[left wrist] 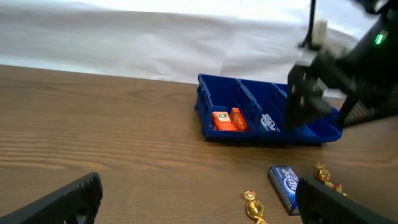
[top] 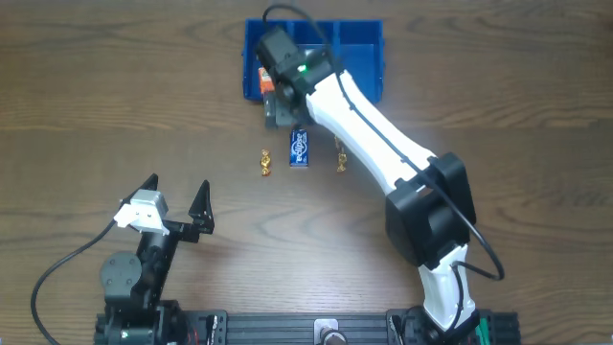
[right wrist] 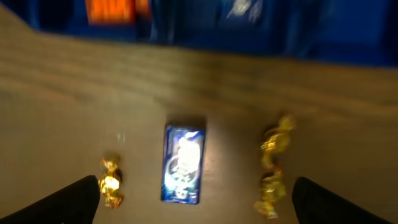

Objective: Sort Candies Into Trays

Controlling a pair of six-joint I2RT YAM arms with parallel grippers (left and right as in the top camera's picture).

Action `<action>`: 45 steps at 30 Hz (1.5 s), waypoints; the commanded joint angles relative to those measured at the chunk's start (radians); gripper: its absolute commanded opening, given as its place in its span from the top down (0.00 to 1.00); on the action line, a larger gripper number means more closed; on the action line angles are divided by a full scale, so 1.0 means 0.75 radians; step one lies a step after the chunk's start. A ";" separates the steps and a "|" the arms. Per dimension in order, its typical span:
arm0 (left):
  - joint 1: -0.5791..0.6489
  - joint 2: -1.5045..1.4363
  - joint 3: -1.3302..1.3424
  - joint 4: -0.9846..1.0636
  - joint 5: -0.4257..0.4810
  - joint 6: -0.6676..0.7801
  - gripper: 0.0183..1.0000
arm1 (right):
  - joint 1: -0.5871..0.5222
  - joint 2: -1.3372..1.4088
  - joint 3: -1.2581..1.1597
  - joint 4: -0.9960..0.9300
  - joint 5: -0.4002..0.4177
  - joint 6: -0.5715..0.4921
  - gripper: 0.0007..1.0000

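My right tool (right wrist: 196, 193): wide open, holding nothing, up over the loose candies near the tray.
My left tool (top: 177, 187): wide open, holding nothing, well apart from the candies.
Tray (left wrist: 249, 134): one, blue, with slots, on the table (top: 96, 96).
Orange candies (left wrist: 227, 119): two, in the end slot.
Blue candies: two. One (left wrist: 267, 121) is in the next slot, one (top: 300, 149) lies on the table.
Gold candies: three on the table. One (right wrist: 111, 183) is beside the blue one, two (right wrist: 273, 165) are on its other side.
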 commanded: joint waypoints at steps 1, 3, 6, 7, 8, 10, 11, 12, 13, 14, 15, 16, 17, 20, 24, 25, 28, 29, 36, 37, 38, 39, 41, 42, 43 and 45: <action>0.008 -0.009 -0.027 -0.049 0.053 -0.006 0.00 | 0.034 0.006 -0.165 0.091 -0.082 0.081 0.00; 0.008 -0.009 -0.027 -0.049 0.053 -0.006 0.00 | 0.044 0.006 -0.217 0.138 -0.091 0.103 0.00; 0.008 -0.009 -0.027 -0.049 0.053 -0.006 0.00 | 0.062 0.013 -0.273 0.204 -0.094 0.108 0.00; 0.008 -0.009 -0.027 -0.049 0.053 -0.006 0.00 | 0.068 0.018 -0.288 0.227 -0.094 0.108 0.00; 0.008 -0.009 -0.027 -0.049 0.053 -0.006 0.00 | 0.075 0.024 -0.299 0.245 -0.093 0.108 0.00; 0.008 -0.009 -0.027 -0.049 0.053 -0.006 0.00 | 0.083 0.052 -0.302 0.255 -0.084 0.121 0.00; 0.008 -0.009 -0.027 -0.049 0.053 -0.006 0.00 | 0.084 0.061 -0.302 0.255 -0.075 0.131 0.00; 0.008 -0.009 -0.027 -0.049 0.053 -0.006 0.00 | 0.084 0.076 -0.303 0.255 -0.066 0.134 0.00; 0.008 -0.009 -0.027 -0.049 0.053 -0.006 0.00 | 0.084 0.079 -0.303 0.255 -0.062 0.138 0.00; 0.008 -0.009 -0.027 -0.049 0.053 -0.006 0.00 | 0.084 0.088 -0.305 0.257 -0.062 0.138 0.00; 0.008 -0.009 -0.027 -0.049 0.053 -0.006 0.00 | 0.084 0.092 -0.305 0.257 -0.062 0.138 0.00; 0.008 -0.009 -0.027 -0.049 0.053 -0.006 0.00 | 0.084 0.096 -0.306 0.258 -0.062 0.138 0.00; 0.008 -0.009 -0.027 -0.049 0.053 -0.006 0.00 | 0.083 0.100 -0.307 0.261 -0.056 0.139 0.00; 0.008 -0.009 -0.027 -0.049 0.053 -0.006 0.00 | 0.083 0.114 -0.308 0.268 -0.048 0.143 0.00; 0.008 -0.009 -0.027 -0.049 0.053 -0.006 0.00 | 0.073 0.135 -0.308 0.276 -0.048 0.149 0.00; 0.008 -0.009 -0.027 -0.049 0.053 -0.006 0.00 | 0.069 0.140 -0.308 0.276 -0.048 0.151 0.01; 0.008 -0.009 -0.027 -0.049 0.053 -0.006 0.00 | 0.060 0.144 -0.308 0.276 -0.048 0.153 0.06; 0.008 -0.009 -0.027 -0.049 0.053 -0.006 0.00 | 0.058 0.144 -0.308 0.276 -0.047 0.153 0.08; 0.008 -0.009 -0.027 -0.049 0.053 -0.006 0.00 | 0.044 0.144 -0.308 0.277 -0.037 0.168 0.43; 0.008 -0.009 -0.027 -0.049 0.053 -0.006 0.00 | 0.042 0.144 -0.308 0.276 -0.037 0.168 0.45; 0.008 -0.009 -0.027 -0.049 0.053 -0.006 0.00 | 0.042 0.144 -0.308 0.275 -0.036 0.167 0.49; 0.008 -0.009 -0.027 -0.049 0.053 -0.006 0.00 | 0.042 0.144 -0.308 0.274 -0.031 0.167 0.52; 0.008 -0.009 -0.027 -0.049 0.053 -0.006 0.00 | 0.042 0.144 -0.308 0.271 -0.021 0.167 0.58; 0.008 -0.009 -0.027 -0.049 0.053 -0.006 0.00 | 0.042 0.144 -0.308 0.271 -0.019 0.167 0.60; 0.008 -0.009 -0.027 -0.049 0.053 -0.006 0.00 | 0.042 0.144 -0.308 0.271 -0.017 0.167 0.61; 0.008 -0.009 -0.027 -0.049 0.053 -0.006 0.00 | 0.042 0.144 -0.308 0.271 -0.017 0.168 0.64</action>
